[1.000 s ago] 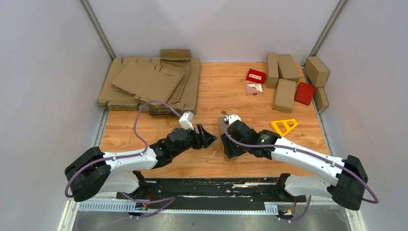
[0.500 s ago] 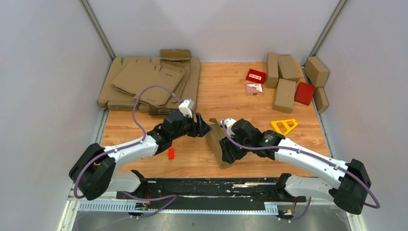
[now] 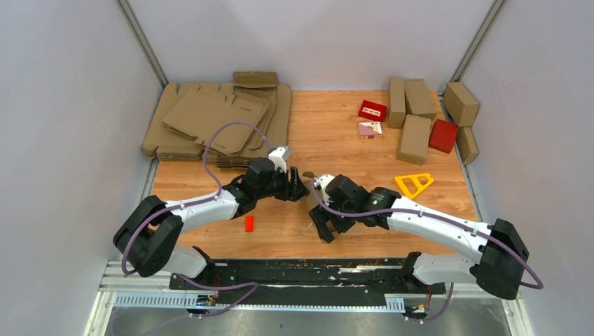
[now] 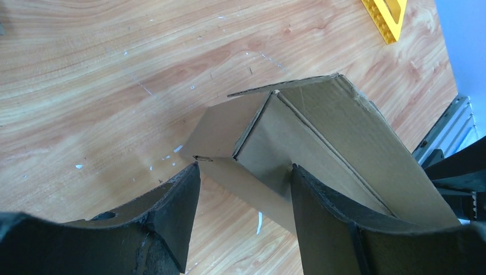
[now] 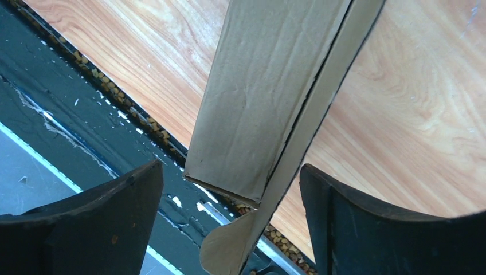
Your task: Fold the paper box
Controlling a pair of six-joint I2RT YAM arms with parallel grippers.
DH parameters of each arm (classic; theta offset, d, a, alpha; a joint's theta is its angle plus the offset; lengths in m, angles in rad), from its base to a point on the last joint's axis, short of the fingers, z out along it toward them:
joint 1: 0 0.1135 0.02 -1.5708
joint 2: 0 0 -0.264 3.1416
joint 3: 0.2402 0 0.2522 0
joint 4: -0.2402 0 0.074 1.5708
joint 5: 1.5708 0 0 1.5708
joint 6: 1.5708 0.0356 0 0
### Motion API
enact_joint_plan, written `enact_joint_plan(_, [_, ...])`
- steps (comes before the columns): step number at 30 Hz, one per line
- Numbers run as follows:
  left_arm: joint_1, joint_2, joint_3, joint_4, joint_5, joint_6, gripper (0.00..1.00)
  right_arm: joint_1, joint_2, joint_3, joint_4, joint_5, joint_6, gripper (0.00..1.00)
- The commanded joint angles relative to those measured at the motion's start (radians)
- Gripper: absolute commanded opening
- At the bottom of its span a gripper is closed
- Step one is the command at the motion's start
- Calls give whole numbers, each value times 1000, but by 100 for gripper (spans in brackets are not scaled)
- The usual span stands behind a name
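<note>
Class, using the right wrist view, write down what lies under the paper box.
Beneath the paper box show the wooden table and, off its near edge, the black base plate. The cardboard covers whatever lies directly below it.

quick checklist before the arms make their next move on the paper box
1. right gripper open around the paper box, gaps on both sides: ok
2. left gripper open, box end between its fingers: ok
3. box clamped by either gripper: not ok, neither grips it
4. rounded end flap tucked in: not ok, it hangs loose
5. box resting flat on the table: cannot tell
6. small red piece clear of the box: ok
</note>
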Motion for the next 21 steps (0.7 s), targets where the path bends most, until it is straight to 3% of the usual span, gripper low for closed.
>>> enact_joint_plan(1, [1,8,24,-22,2,44,66,5,9,83,-25,52,10,97])
enact_joint_plan(12, [1,10,13,-21,15,33,63,3,190,265,-104,145,-4,100])
enact_joint_plan(21, [1,-21,8,-36,15,34,63,-4,287,317,-150,203,21,79])
